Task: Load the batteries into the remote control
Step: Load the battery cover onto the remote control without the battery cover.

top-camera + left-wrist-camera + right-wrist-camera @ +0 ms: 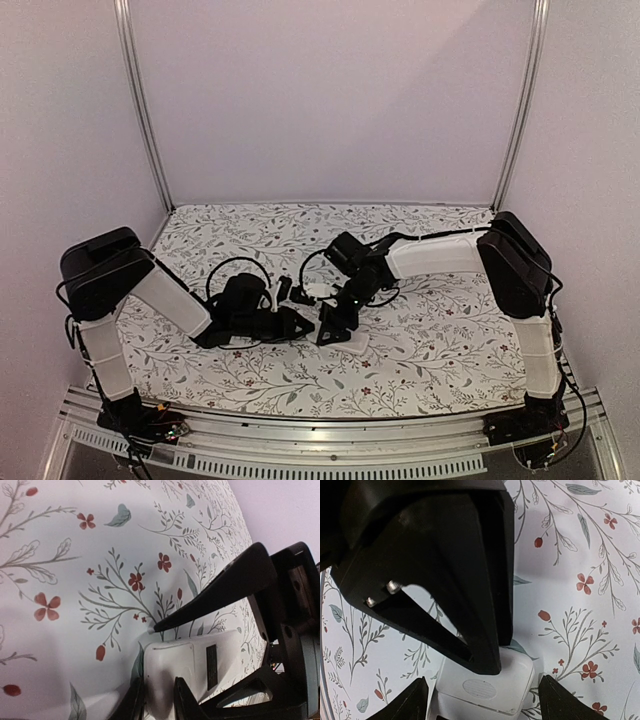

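Observation:
The remote control (355, 343) lies back up on the floral table, white with a closed seam; it also shows in the left wrist view (190, 660) and the right wrist view (490, 690). My left gripper (305, 325) has its jaws narrow on the remote's near end (157, 700), one finger at the edge, one on the back. My right gripper (335, 325) is open, its fingertips (415, 700) wide on both sides of the remote. I cannot make out the batteries; the two small dark bits (290, 291) behind the grippers are my wrist cameras.
The small white piece (320, 291) just behind the grippers is part of the right arm's camera mount. The two grippers almost touch over the remote. The floral table cover (430, 330) runs out to the metal frame posts and the front rail.

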Controlling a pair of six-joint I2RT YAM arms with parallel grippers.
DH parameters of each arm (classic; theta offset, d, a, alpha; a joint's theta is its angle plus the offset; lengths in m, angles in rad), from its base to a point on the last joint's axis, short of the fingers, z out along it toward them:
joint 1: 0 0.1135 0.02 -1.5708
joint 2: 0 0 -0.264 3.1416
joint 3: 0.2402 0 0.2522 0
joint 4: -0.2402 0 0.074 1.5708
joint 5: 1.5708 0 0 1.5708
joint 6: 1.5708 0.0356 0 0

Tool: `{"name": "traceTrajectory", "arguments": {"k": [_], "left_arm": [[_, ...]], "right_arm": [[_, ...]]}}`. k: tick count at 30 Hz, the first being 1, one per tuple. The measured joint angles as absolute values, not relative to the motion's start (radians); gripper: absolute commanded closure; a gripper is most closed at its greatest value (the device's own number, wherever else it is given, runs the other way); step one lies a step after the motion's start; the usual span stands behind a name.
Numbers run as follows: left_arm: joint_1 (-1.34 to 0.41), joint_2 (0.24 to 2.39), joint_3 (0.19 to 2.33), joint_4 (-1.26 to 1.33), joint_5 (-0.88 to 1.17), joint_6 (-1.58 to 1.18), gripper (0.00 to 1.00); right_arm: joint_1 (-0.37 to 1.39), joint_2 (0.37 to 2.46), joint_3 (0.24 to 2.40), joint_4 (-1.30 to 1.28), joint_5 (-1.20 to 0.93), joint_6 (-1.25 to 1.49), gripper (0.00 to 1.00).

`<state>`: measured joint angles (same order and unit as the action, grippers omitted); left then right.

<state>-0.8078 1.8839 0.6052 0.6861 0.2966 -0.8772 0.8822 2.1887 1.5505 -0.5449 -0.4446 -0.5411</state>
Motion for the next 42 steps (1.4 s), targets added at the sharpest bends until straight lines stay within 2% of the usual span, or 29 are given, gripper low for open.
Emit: {"name": "traceTrajectory", "arguments": {"k": [4,7,15,19,24,29,38,42], "left_arm": [[-0.811,1.869,0.617,0.64,0.284,-0.845,0.78],[-0.813,1.861,0.628,0.604,0.274,-0.822,0.73],[-0.818,1.856,0.653,0.556,0.265,-0.764,0.7],[-0.821,1.856,0.665,0.541,0.263,-0.74,0.66],[-0.827,1.856,0.671,0.532,0.253,-0.725,0.67],[-0.83,1.856,0.673,0.529,0.25,-0.715,0.62],[-0.834,1.847,0.67,0.525,0.25,-0.71,0.61],[-0.838,1.839,0.659,0.527,0.251,-0.71,0.57]], "right_arm": [[0.882,2.189,1.551,-0.545,-0.443,-0.547,0.23],[0.882,2.189,1.55,-0.546,-0.441,-0.553,0.2],[0.878,2.18,1.536,-0.545,-0.439,-0.561,0.19],[0.867,2.166,1.515,-0.541,-0.439,-0.561,0.14],[0.861,2.152,1.499,-0.541,-0.43,-0.559,0.1],[0.861,2.139,1.48,-0.537,-0.419,-0.551,0.05],[0.859,2.109,1.432,-0.512,-0.397,-0.534,0.07],[0.858,2.103,1.419,-0.501,-0.394,-0.53,0.07]]}}
